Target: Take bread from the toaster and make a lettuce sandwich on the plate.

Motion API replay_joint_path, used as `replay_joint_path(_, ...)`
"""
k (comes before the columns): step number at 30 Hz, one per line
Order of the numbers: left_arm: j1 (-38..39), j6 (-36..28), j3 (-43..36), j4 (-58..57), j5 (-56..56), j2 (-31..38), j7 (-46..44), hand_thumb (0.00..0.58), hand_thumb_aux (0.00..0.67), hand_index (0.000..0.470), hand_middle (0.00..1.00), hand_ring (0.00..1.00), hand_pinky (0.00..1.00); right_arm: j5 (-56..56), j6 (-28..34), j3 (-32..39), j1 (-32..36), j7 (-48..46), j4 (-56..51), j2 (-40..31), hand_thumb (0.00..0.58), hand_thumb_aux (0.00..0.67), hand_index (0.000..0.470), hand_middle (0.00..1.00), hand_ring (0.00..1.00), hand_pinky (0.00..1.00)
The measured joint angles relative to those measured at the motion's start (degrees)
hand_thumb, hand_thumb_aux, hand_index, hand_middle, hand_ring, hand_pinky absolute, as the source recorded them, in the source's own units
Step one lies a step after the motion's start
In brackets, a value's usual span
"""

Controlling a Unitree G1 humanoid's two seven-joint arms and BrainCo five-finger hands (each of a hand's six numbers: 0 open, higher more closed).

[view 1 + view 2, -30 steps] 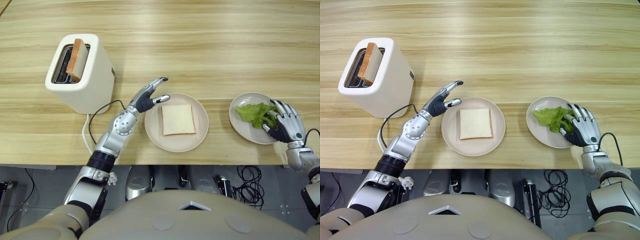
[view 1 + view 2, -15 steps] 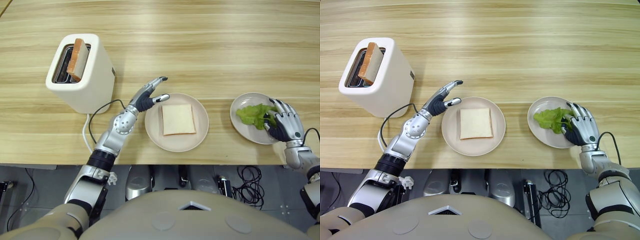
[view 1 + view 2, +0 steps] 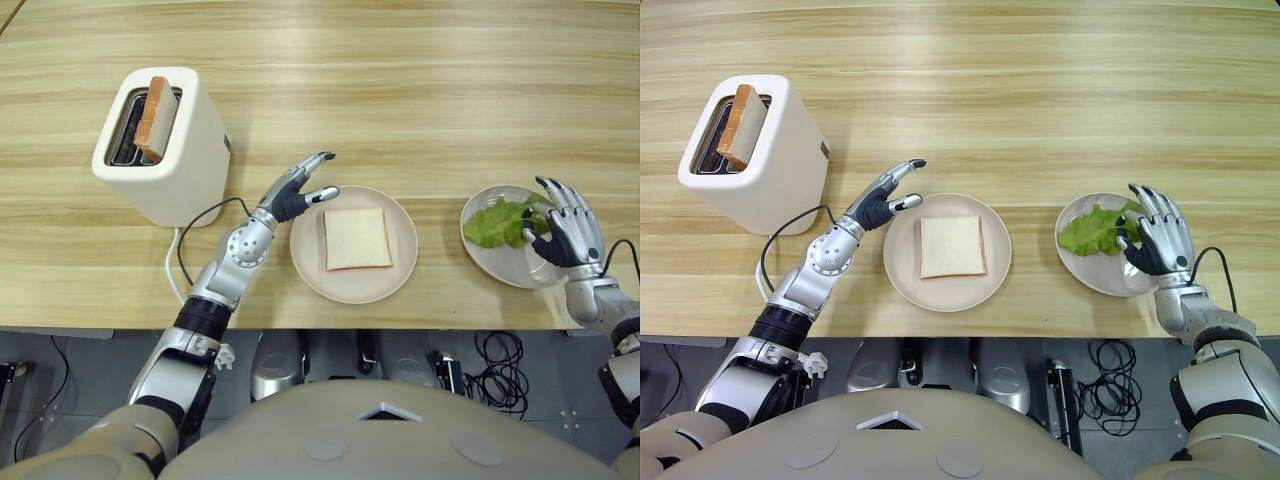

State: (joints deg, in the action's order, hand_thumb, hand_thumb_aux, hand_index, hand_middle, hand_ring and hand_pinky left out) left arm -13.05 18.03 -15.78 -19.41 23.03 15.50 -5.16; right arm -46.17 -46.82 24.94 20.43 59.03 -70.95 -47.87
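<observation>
A white toaster (image 3: 170,160) stood on the far left of the wooden table (image 3: 420,90). A browned slice of toast (image 3: 155,115) stuck up out of one slot, leaning a little. The toaster's cord (image 3: 190,235) looped across the table in front of it and passed under the left forearm.

Near the table's front edge, in the middle, lay a round plate (image 3: 400,255). A pale square of bread (image 3: 355,238) lay flat at its centre, with bare rim showing all around it.

The left robot hand (image 3: 295,192) was between the toaster and the plate, just beside the plate's left rim. It was open and held nothing. Its fingers were stretched out toward the far side of the table, and the thumb tip reached the plate's edge. It was held above the table.

Well to the right sat a small plate (image 3: 505,265) with a crumpled leaf of lettuce (image 3: 495,222) on it. The right robot hand (image 3: 566,235) was over that plate's right side. Its thumb and fingers were still open at the right edge of the lettuce, while most of the leaf lay bunched on the plate's left half.
</observation>
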Motion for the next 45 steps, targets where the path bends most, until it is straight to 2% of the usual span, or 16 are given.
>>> replay_joint_path(7,-0.5,0.5,0.5,-0.9,-0.1,0.0,0.6,0.0,0.0,0.0,0.0,0.0,0.0,1.1,-6.1,-1.5,2.2,-0.9,6.7,-1.0,0.58,0.67,0.46,1.0,1.0,1.0)
replay_joint_path(14,-2.0,1.2,1.1,-2.9,-0.1,0.0,1.9,0.0,0.0,0.0,0.0,0.0,0.0,1.0,-8.6,-3.4,3.4,-4.0,23.5,-1.9,0.58,0.67,0.46,1.0,1.0,1.0)
replay_joint_path(27,-4.6,2.4,2.7,-6.8,-1.0,0.0,4.1,0.0,0.0,0.0,0.0,0.0,0.0,-1.3,-10.7,-2.3,3.6,-17.8,40.3,8.9,0.58,0.67,0.46,1.0,1.0,1.0)
replay_joint_path(35,-6.7,2.5,5.4,-8.3,-1.1,0.2,9.0,0.0,0.0,0.0,0.0,0.0,0.0,-1.0,-12.9,0.9,3.7,-26.4,39.9,15.6,0.58,0.67,0.46,1.0,1.0,1.0)
replay_joint_path(40,-7.0,3.0,5.4,-12.1,-1.1,0.3,9.4,0.0,0.0,0.0,0.0,0.0,0.0,-1.5,-13.5,3.7,5.7,-32.3,33.0,18.4,0.58,0.67,0.46,1.0,1.0,1.0)
replay_joint_path(45,-7.7,3.5,5.3,-13.4,-1.1,0.2,9.4,0.0,0.0,0.0,0.0,0.0,0.0,-2.8,-12.3,5.3,9.5,-34.4,26.7,19.0,0.58,0.67,0.46,1.0,1.0,1.0)
